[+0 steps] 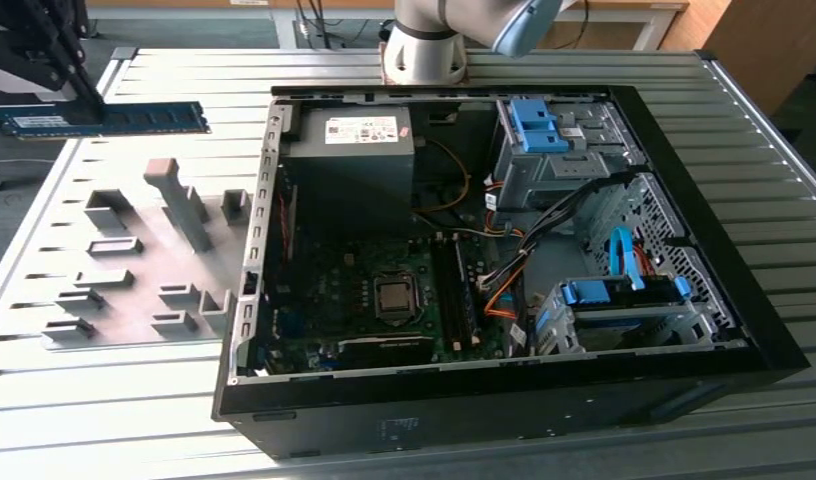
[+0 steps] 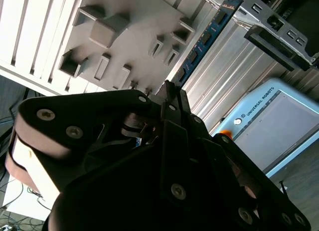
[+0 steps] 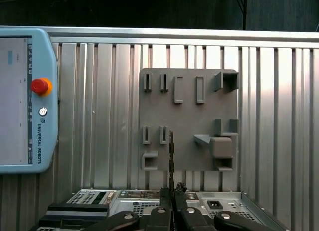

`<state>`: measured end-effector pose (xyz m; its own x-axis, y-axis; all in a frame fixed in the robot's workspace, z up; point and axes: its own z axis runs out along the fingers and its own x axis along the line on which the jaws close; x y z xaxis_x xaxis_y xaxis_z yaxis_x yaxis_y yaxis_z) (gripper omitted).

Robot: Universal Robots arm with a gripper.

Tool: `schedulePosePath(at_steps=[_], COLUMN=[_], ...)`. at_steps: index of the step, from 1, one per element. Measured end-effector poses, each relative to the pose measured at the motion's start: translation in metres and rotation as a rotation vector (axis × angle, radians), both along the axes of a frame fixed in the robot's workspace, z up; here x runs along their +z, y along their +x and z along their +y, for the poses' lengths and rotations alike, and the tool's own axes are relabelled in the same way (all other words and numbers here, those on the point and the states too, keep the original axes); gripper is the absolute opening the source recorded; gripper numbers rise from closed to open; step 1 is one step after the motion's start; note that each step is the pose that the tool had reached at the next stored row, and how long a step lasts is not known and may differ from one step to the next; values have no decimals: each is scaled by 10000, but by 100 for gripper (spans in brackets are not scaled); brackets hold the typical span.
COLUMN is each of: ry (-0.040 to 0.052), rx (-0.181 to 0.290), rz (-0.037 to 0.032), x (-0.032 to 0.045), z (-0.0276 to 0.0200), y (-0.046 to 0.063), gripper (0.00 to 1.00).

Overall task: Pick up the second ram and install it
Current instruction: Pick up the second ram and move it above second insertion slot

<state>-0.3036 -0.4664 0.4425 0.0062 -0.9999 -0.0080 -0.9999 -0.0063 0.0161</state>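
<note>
Fingers [image 3: 163, 195] pinch the ram [image 1: 115, 118] by its edge near the table [image 1: 141, 400] corner; that thin hold risks it tilting and jamming on insertion.

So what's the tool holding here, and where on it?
The second ram, pinched by the tool on its upper long edge, near mid-length.

Robotics lab / test cell is indicated. An industrial arm's base [image 1: 426, 50] is seen at the far edge of a ribbed alu. table [image 1: 141, 420], w/ a teach pendant [image 3: 20, 101] and its red e-stop [image 3: 40, 86] on the table. An opened PC case [image 1: 728, 360], mobo [image 1: 368, 300] exposed, and a grey fixture plate [image 1: 128, 260] are set out on the table. A ram [image 1: 108, 118] is held in the air above it. Wooden desks [image 1: 635, 12] are seen behind.
</note>
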Motion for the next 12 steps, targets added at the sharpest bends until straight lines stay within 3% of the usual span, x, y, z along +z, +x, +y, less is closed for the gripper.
schedulePosePath(at_steps=[6, 12], ry=[0, 1], rx=[0, 0], rz=[0, -1], x=[-5, -6], z=[0, 0], y=[113, 120], gripper=[14, 14])
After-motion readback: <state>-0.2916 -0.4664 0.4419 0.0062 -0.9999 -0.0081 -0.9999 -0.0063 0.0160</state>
